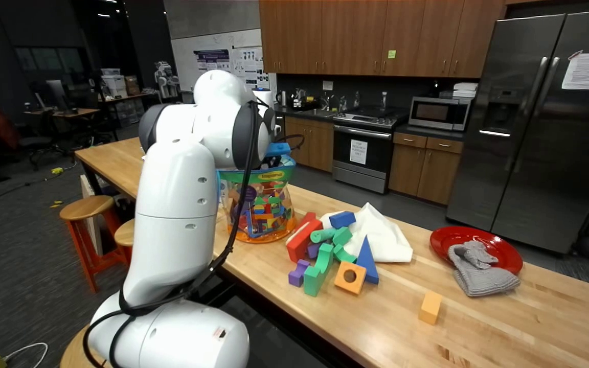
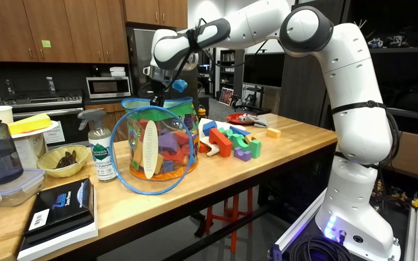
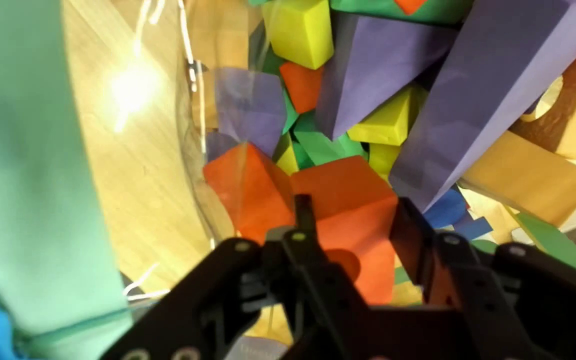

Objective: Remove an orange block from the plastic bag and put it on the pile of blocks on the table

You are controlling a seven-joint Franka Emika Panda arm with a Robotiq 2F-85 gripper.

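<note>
The clear plastic bag stands on the table in both exterior views point(image 1: 269, 176) point(image 2: 180, 110), with many coloured blocks inside; its green band shows in the wrist view point(image 3: 23, 175). My gripper point(image 2: 157, 99) points down into the bag's open top. In the wrist view its fingers point(image 3: 353, 200) are partly closed, and an orange-red block point(image 3: 353, 230) with a round cut-out fills the gap between them; I appear to hold it. A second orange-red block point(image 3: 248, 190) lies beside it. The pile of blocks point(image 1: 304, 239) lies on the table beside the bag, also in the other view point(image 2: 220, 142).
A lone orange block point(image 1: 430, 307) lies past the pile. A white cloth point(image 1: 384, 235) is behind the pile, and a red dish point(image 1: 445, 237) with a grey cloth is farther along. A spray bottle point(image 2: 102, 152), a basket point(image 2: 64, 168) and a black box point(image 2: 58, 210) stand near the bag.
</note>
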